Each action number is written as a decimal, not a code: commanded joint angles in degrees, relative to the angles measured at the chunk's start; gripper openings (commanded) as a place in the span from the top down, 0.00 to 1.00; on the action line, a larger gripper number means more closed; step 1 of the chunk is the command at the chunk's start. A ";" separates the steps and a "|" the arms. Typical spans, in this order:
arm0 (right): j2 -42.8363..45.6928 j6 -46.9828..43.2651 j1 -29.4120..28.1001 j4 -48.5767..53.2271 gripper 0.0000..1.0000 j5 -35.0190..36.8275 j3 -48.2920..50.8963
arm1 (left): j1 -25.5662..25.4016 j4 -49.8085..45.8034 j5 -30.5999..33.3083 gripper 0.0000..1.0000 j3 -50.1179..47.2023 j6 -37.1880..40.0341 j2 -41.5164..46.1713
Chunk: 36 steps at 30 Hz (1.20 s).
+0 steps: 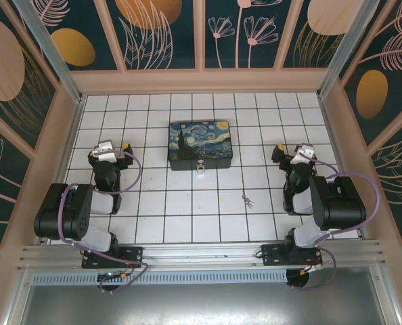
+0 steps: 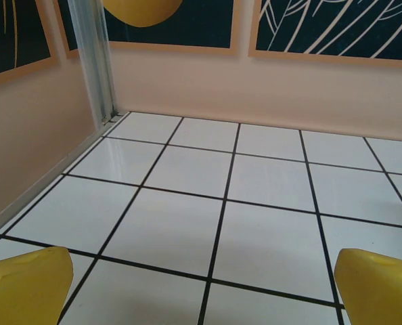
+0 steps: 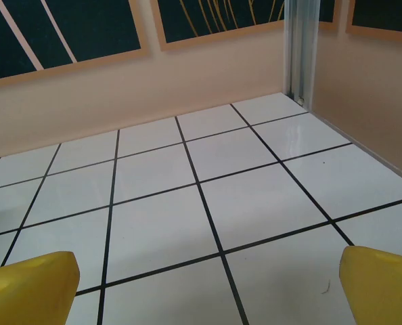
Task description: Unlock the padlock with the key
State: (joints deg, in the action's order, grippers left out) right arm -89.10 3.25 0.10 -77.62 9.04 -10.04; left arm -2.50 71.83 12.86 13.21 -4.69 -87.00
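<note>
1. Box [image 1: 200, 145]: painted lid, the landmark on the tiled table [image 1: 187, 210].
2. Padlock [image 1: 200, 164]: at the middle of the box's near face.
3. Key [image 1: 247, 199]: on the tiles, nearer than the box and to its right, apart from it.
4. Left gripper [image 2: 201, 288]: left of the box, its 2 yellow fingers [image 2: 25, 284] spread wide, holding nothing.
5. Right gripper [image 3: 204, 288]: right of the box, likewise wide and empty.

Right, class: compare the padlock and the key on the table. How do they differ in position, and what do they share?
The padlock sits against the box's near edge; the key lies loose on the table, apart from the box. The padlock is central; the key is nearer the right arm. Both are tiny, silvery and untouched.
</note>
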 commanded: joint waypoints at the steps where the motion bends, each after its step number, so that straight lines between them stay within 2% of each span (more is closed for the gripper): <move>1: -0.52 -1.14 -0.39 -1.07 0.01 1.50 -1.07 | 0.48 2.17 -0.64 0.01 -0.20 0.34 -0.06; 22: -0.49 -1.14 -0.36 -1.12 0.01 1.39 -1.08 | 0.57 1.73 -0.89 0.01 -0.02 0.29 -0.10; 25: 0.06 -2.72 -0.28 0.67 0.01 -3.05 -1.88 | 1.01 1.02 -1.16 0.01 0.39 -0.22 0.38; 26: 1.61 -3.10 -0.24 3.55 0.01 -4.82 -2.63 | 1.01 -2.57 -0.17 0.01 1.70 -0.69 1.71; 27: 4.20 -3.18 -0.30 7.92 0.01 -4.03 -4.03 | 0.99 -11.02 2.38 0.01 4.99 -1.65 4.35; 28: 7.28 -2.78 -0.77 16.03 0.01 -1.80 -6.85 | 0.95 -20.35 5.07 0.01 9.49 -2.56 6.65; 30: 12.55 -1.59 -2.29 33.47 0.01 -1.10 -13.51 | 1.01 -31.34 9.62 0.01 16.78 -3.99 8.97; 32: 16.48 1.16 -6.77 50.16 0.03 3.95 -20.13 | 0.97 -42.83 14.25 0.01 24.44 -10.08 8.73; 34: 18.44 10.72 -9.30 72.14 0.09 4.61 -27.74 | 1.01 -59.49 11.54 0.01 33.65 -13.45 6.85; 36: 20.80 19.48 -12.24 86.94 0.19 1.34 -31.04 | 0.99 -72.72 10.09 0.01 39.10 -20.76 6.21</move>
State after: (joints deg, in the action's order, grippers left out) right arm -71.48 10.11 -9.37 -23.77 10.28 -37.74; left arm -1.80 26.22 21.71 47.00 -15.05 -80.31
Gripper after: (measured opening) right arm 0.828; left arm 0.988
